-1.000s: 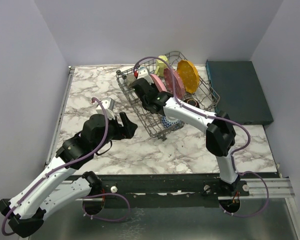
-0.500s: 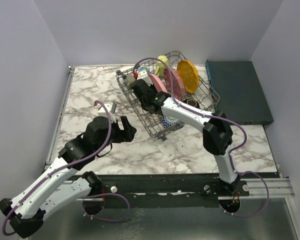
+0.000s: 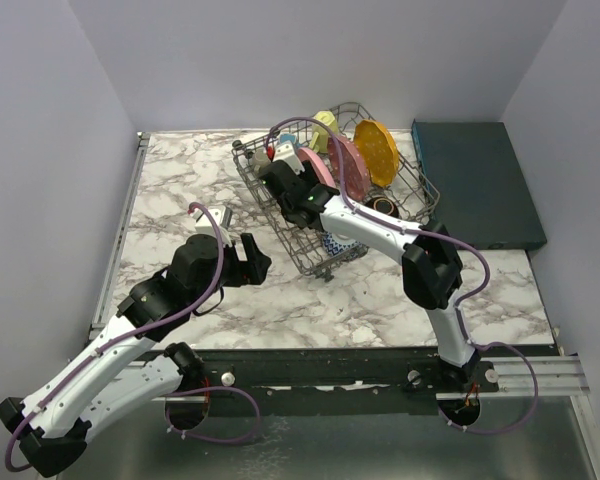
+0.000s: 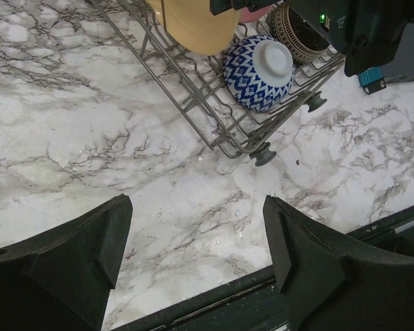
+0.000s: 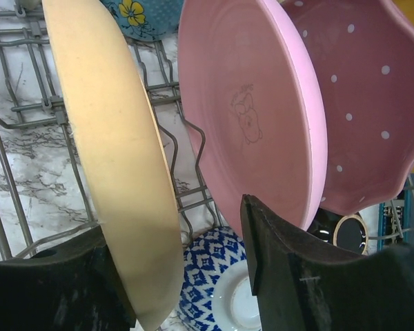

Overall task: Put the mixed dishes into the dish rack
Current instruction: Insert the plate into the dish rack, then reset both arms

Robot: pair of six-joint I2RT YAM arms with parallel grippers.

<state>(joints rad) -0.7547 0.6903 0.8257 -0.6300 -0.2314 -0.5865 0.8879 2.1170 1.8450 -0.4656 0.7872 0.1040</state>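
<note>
The right jaws sat open, straddling the rim of the tan round plate (image 5: 117, 158) in the grey wire dish rack (image 4: 193, 103); the left jaws gaped empty over the marble worktop (image 4: 90, 138).

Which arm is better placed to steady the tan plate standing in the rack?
Right. The right gripper is inside the dish rack beside the tan plate; the left gripper sits open over marble outside it.

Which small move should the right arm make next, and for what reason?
Probably raise the right gripper straight up, out of the dish rack. Its jaws stand open, and the tan plate between them stands on edge among the tines, beside the pink plate, so it seems placed.
</note>
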